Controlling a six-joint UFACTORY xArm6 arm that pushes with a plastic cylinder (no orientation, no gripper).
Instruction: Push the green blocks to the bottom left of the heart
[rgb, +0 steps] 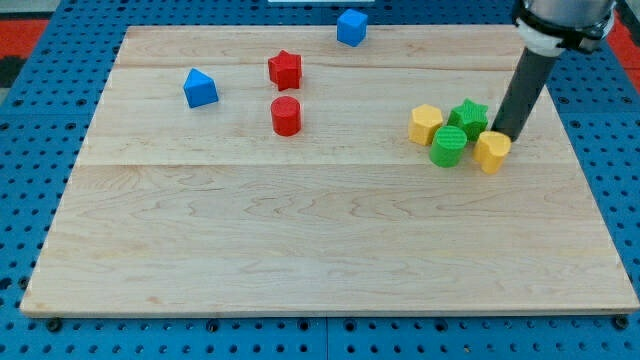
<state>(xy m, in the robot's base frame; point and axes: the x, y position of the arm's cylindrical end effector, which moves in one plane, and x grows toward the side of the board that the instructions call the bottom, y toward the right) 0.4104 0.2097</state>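
No claw is fitted; the dark rod's tip (500, 131) is seen resting at the view's right of the cluster, just above the yellow heart-shaped block (491, 151) and just right of the green star-shaped block (468, 115). The green cylindrical block (448, 146) lies touching or nearly touching the heart on its left, with the yellow hexagonal block (425, 125) beside it, all on the pale wooden counter (300, 250). Because the pieces are packed tightly, it is judged that a push from here could drag the heart along, so the target would shift. The star could also be driven into the yellow hexagonal block, scattering both. The green cylinder might be wedged rather than steered.
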